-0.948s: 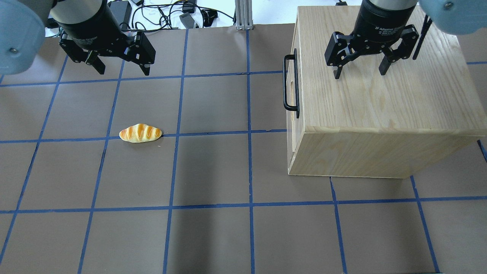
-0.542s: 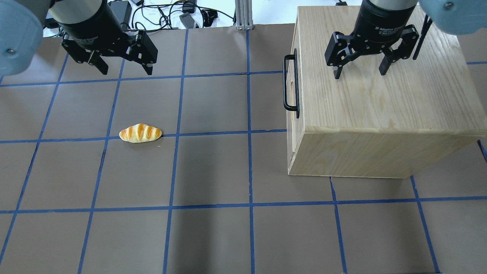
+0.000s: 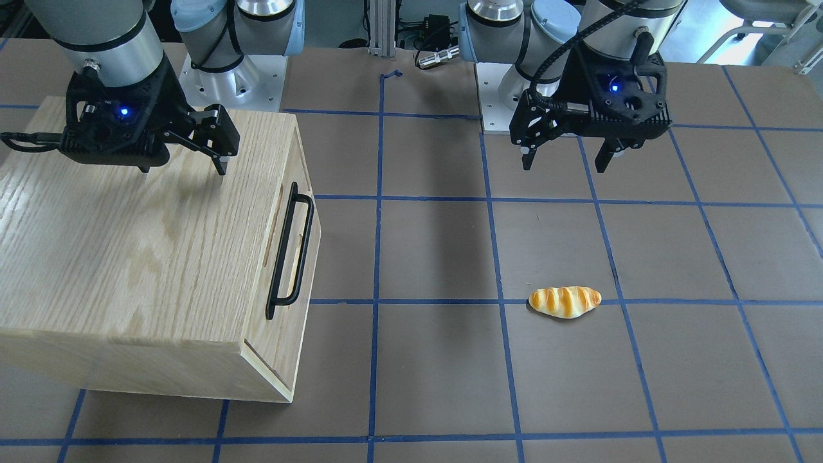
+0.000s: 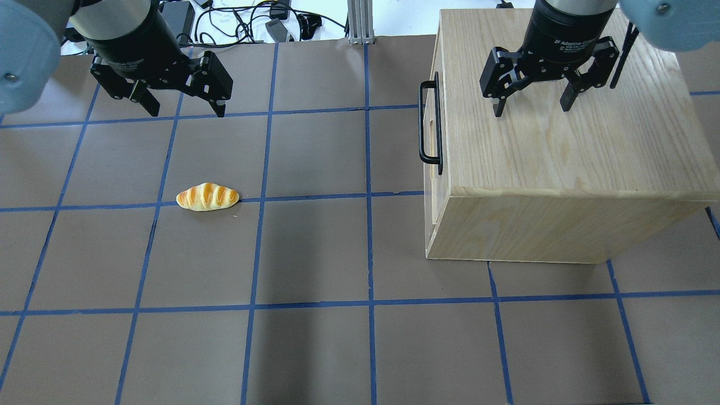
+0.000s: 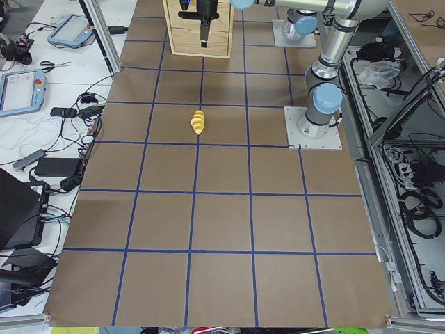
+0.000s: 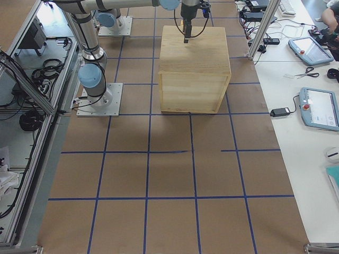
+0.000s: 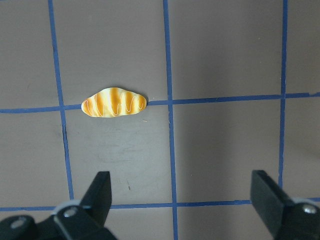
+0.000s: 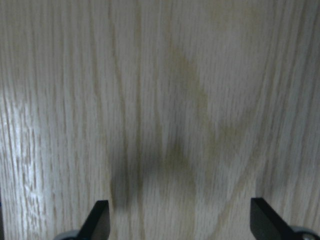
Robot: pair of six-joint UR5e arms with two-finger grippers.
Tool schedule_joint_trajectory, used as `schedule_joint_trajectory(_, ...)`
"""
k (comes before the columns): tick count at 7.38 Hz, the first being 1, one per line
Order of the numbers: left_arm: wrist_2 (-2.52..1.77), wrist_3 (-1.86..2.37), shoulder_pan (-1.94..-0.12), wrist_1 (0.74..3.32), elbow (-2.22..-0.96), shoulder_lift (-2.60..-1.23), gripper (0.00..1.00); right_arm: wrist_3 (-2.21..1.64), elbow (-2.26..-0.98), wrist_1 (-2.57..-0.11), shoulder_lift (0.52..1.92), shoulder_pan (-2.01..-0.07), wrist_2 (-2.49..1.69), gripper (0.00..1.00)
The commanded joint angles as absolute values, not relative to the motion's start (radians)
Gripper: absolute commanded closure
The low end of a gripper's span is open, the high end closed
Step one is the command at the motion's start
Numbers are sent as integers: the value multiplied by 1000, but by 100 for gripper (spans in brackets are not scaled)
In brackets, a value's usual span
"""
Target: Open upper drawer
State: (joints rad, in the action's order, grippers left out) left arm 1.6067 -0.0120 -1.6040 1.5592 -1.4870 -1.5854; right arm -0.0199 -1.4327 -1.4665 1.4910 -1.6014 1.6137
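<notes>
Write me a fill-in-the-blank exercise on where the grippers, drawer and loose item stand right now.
1. The right gripper hovers open over the top of the ____.
2. The left gripper is open and holds ____.
3. The upper drawer is ____, and no gripper is on its black bar handle.
4. The left wrist view shows a ____ lying on a blue tape line.

Missing words: cabinet; nothing; closed; bread roll.
</notes>
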Motion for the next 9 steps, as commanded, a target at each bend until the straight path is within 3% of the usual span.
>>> schedule_joint_trajectory(1, 1609, -12, -1603, 1565, -1488, -1583, 0, -20, -1433, -1466, 1491, -1601, 1614, 0)
schedule_joint_trajectory(3, 1573, 49, -1605, 1554, -1482, -1623, 1, -18, -1434, -1466, 1491, -1601, 1614, 0)
schedule_joint_trajectory(9, 1284, 367, -1742, 1127, -1471, -1885, 1, -20, -1433, -1466, 1491, -1600, 1614, 0)
